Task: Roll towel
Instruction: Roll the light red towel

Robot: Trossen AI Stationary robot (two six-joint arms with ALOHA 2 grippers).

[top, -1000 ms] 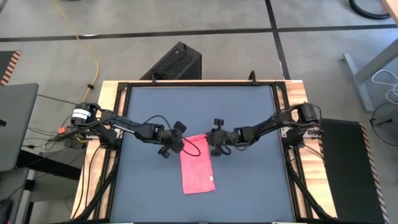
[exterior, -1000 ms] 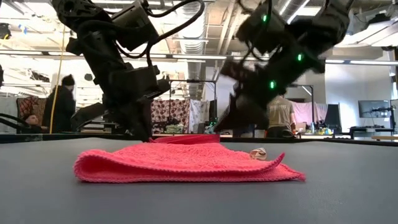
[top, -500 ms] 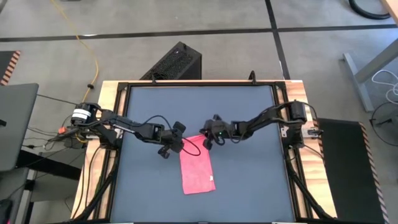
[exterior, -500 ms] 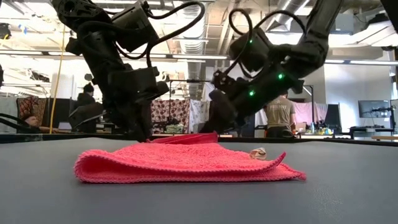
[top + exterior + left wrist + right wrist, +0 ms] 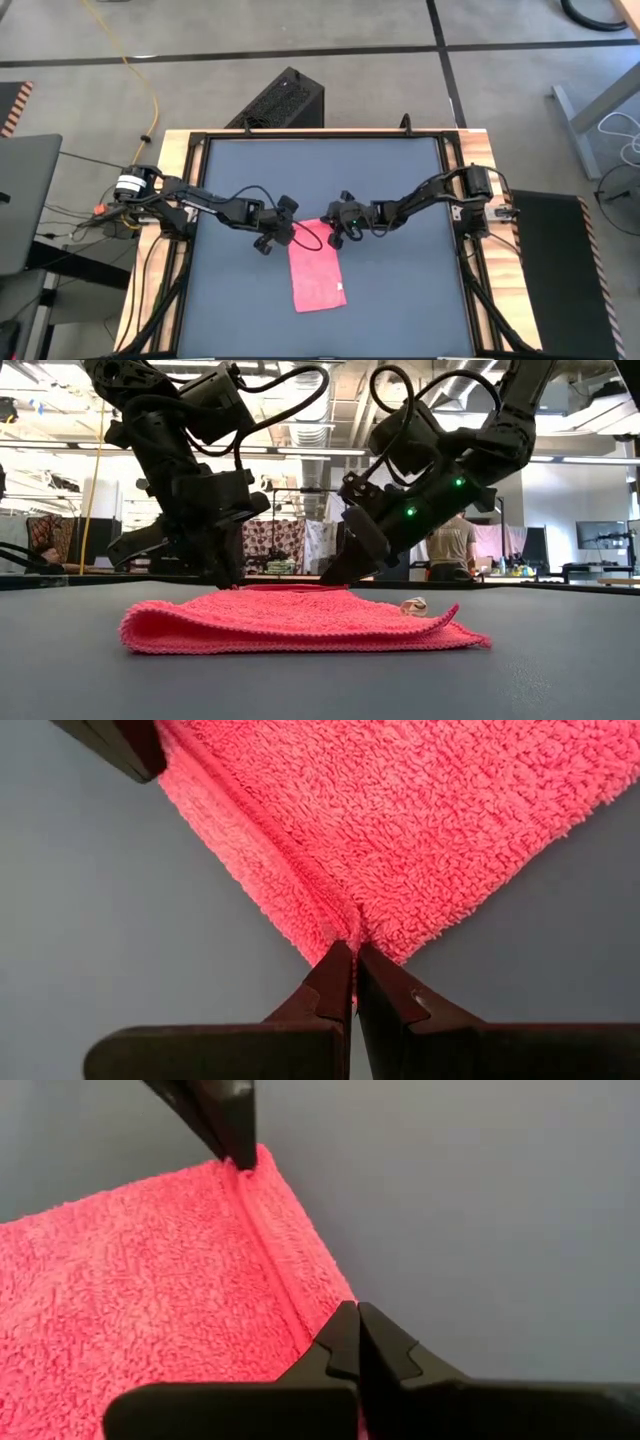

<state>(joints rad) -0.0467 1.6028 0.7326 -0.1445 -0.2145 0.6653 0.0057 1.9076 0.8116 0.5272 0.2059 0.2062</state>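
1. High view: towel (image 5: 318, 267) is lying near the middle of the dark table (image 5: 400, 320), folded into a narrow strip. Left gripper (image 5: 283, 234) is sitting on one far corner, right gripper (image 5: 337, 226) on the other. A sec ago the right one was sitting farther out, beside the cloth; it has since moved in onto the edge.
2. Low view: towel (image 5: 300, 625) is lying flat, white tag (image 5: 415, 606) showing on top. Both grippers are touching down at its back edge; actual contact pts are hiding behind the cloth.
3. Left wrist view: left fingers (image 5: 335, 982) are pressing together, clamping the towel's corner (image 5: 345, 920).
4. Right wrist view: right fingers (image 5: 345, 1340) have just closed from partly apart and are now pinching the other corner (image 5: 320, 1305). Judging by that, both corners are gripped and rolling can start. How much cloth is caught btwn the tips is hard to make out.
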